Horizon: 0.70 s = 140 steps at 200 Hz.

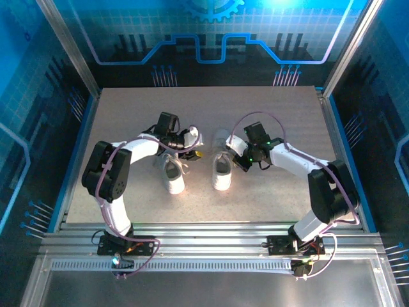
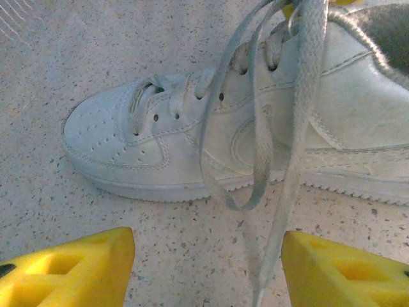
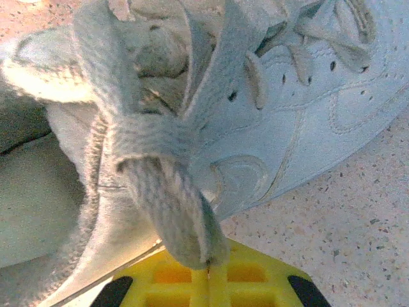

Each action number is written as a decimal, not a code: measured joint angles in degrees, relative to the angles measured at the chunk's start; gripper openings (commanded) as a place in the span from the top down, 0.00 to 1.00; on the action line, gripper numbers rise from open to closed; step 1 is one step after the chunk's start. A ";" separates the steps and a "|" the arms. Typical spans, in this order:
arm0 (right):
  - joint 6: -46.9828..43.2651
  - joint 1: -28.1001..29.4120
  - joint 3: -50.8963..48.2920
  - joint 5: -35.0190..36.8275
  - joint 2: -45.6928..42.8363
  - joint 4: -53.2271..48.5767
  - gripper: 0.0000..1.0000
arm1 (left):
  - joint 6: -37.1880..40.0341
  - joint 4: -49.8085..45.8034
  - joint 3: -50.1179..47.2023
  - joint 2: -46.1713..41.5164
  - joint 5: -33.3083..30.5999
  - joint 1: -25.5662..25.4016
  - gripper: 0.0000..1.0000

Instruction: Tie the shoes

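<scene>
Two white shoes stand side by side on the table, the left shoe (image 1: 173, 176) and the right shoe (image 1: 222, 173). My left gripper (image 1: 192, 143) hovers beside the left shoe (image 2: 211, 141). In the left wrist view its yellow fingers (image 2: 77, 268) stand apart and the gripper (image 2: 208, 249) is open. Loose white laces (image 2: 287, 160) hang down between the fingers, close to the right one, and are not pinched. My right gripper (image 1: 238, 158) sits at the right shoe (image 3: 307, 121). Its yellow jaws are shut (image 3: 208, 267) on a thick white lace (image 3: 169, 204) that runs up to the shoe's eyelets.
The speckled grey table (image 1: 268, 115) is walled by blue panels and metal rails (image 1: 345, 160). The arm bases (image 1: 128, 246) sit at the near edge.
</scene>
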 measured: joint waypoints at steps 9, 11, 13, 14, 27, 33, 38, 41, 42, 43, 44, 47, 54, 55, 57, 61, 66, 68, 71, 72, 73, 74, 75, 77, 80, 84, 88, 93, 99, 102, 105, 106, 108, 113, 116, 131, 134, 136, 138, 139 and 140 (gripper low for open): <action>-0.39 0.00 0.44 0.00 -0.11 -0.66 1.00 | 0.22 -0.26 0.42 0.28 0.00 0.00 0.37; -0.44 0.00 0.52 0.00 -0.11 -0.81 1.00 | 0.26 -0.37 0.52 0.33 -0.02 0.00 0.37; -0.52 0.00 0.66 0.00 -0.13 -0.96 1.00 | 0.28 -0.42 0.61 0.37 0.00 0.00 0.37; -0.59 0.00 0.70 0.00 -0.13 -1.03 1.00 | 0.33 -0.42 0.68 0.44 0.00 0.00 0.37; -1.16 0.00 1.57 -0.02 -0.17 -2.34 0.99 | 0.57 -0.63 1.05 0.74 0.00 0.00 0.37; -1.40 -0.02 2.01 -0.07 -0.20 -2.95 0.99 | 0.90 -0.76 1.11 0.83 0.00 0.00 0.37; -1.73 -0.09 2.40 -0.09 -0.20 -3.61 0.98 | 1.20 -0.87 1.11 0.87 0.00 0.00 0.37; -1.86 -0.11 2.62 -0.09 -0.20 -3.89 0.98 | 1.31 -1.03 1.11 0.90 0.02 0.00 0.37; -1.92 -0.11 2.69 -0.09 -0.20 -3.98 0.98 | 1.33 -1.05 1.11 0.90 0.02 0.00 0.37; -1.95 -0.13 2.73 -0.09 -0.20 -4.04 0.98 | 1.40 -1.07 1.11 0.90 0.02 -0.02 0.37; -1.95 -0.13 2.78 -0.07 -0.20 -4.13 0.98 | 1.42 -1.07 1.11 0.92 0.02 -0.02 0.37; -2.14 -0.20 2.99 -0.07 -0.20 -4.42 0.98 | 1.49 -1.14 1.11 0.94 0.02 -0.04 0.37; -2.36 -0.33 3.39 -0.04 -0.20 -5.09 0.98 | 1.79 -1.29 1.11 1.05 0.04 -0.11 0.36; -2.40 -0.35 3.43 -0.04 -0.20 -5.16 0.98 | 1.86 -1.33 1.11 1.05 0.04 -0.11 0.36; -2.54 -0.37 3.50 -0.04 -0.20 -5.31 0.98 | 1.95 -1.38 1.11 1.11 0.02 -0.13 0.36; -2.58 -0.39 3.65 -0.04 -0.20 -5.57 0.98 | 2.34 -1.60 1.11 1.18 0.04 -0.17 0.36; -2.73 -0.48 3.85 -0.02 -0.22 -6.03 0.98 | 2.99 -2.03 1.20 1.31 0.07 -0.24 0.36; -2.80 -0.48 3.87 -0.04 -0.22 -6.14 0.98 | 3.43 -2.32 1.27 1.40 0.07 -0.26 0.36; -2.91 -0.50 3.96 -0.02 -0.22 -6.34 0.98 | 3.98 -2.67 1.36 1.51 0.11 -0.28 0.36; -2.95 -0.50 4.00 -0.02 -0.22 -6.38 0.98 | 4.11 -2.80 1.38 1.53 0.13 -0.31 0.36; -2.97 -0.50 4.02 -0.02 -0.22 -6.45 0.98 | 4.37 -2.97 1.42 1.57 0.11 -0.35 0.36; -2.97 -0.50 4.04 -0.02 -0.22 -6.54 0.98 | 4.50 -2.99 1.44 1.62 0.11 -0.37 0.36; -2.97 -0.50 4.09 -0.02 -0.22 -6.60 0.98 | 4.61 -3.02 1.44 1.64 0.11 -0.39 0.36; -3.04 -0.52 4.11 -0.02 -0.22 -6.71 0.98 | 4.98 -3.23 1.46 1.73 0.09 -0.44 0.36; -3.21 -0.52 4.20 -0.02 -0.22 -6.91 0.98 | 5.44 -3.48 1.49 1.81 0.07 -0.50 0.36; -3.28 -0.52 4.28 -0.02 -0.22 -7.06 0.98 | 6.10 -3.85 1.51 1.97 0.04 -0.61 0.36; -3.37 -0.55 4.42 -0.02 -0.22 -7.26 0.98 | 6.58 -4.20 1.53 2.12 0.07 -0.72 0.37; -3.43 -0.55 4.57 -0.02 -0.22 -7.54 0.97 | 7.19 -4.48 1.53 2.25 0.04 -0.87 0.37; -3.61 -0.55 4.79 -0.02 -0.22 -7.82 0.97 | 7.85 -4.74 1.53 2.47 0.04 -1.09 0.38; -3.63 -0.55 4.92 -0.02 -0.22 -8.00 0.97 | 8.02 -4.81 1.53 2.58 0.04 -1.20 0.38; -3.69 -0.55 5.05 -0.02 -0.22 -8.17 0.97 | 8.39 -4.90 1.53 2.64 0.02 -1.31 0.38; -3.74 -0.55 5.11 -0.02 -0.22 -8.22 0.97 | 8.46 -4.90 1.53 2.67 0.02 -1.36 0.38; -3.80 -0.55 5.16 -0.02 -0.22 -8.26 0.97 | 8.68 -4.92 1.53 2.69 -0.02 -1.42 0.39; -3.82 -0.55 5.38 -0.02 -0.22 -8.44 0.97 | 9.07 -4.94 1.53 2.78 -0.04 -1.64 0.40; -3.82 -0.55 5.53 -0.02 -0.20 -8.50 0.97 | 9.25 -4.90 1.53 2.80 -0.13 -1.79 0.41; -3.87 -0.55 6.23 -0.02 -0.07 -8.92 0.96 | 9.86 -4.66 1.53 2.89 -0.20 -2.51 0.44; -3.87 -0.55 6.34 -0.02 -0.04 -8.96 0.96 | 10.08 -4.59 1.53 2.95 -0.20 -2.60 0.44; -3.87 -0.55 6.40 0.00 0.00 -8.98 0.96 | 10.10 -4.57 1.55 2.99 -0.20 -2.73 0.44; -3.87 -0.55 6.49 -0.02 0.02 -9.03 0.96 | 10.27 -4.59 1.60 3.04 -0.20 -2.86 0.44; -3.89 -0.55 6.49 0.00 0.02 -9.05 0.96 | 10.34 -4.59 1.60 3.06 -0.20 -2.89 0.44; -3.89 -0.55 6.54 -0.02 0.04 -9.05 0.96 | 10.36 -4.57 1.62 3.10 -0.20 -2.93 0.44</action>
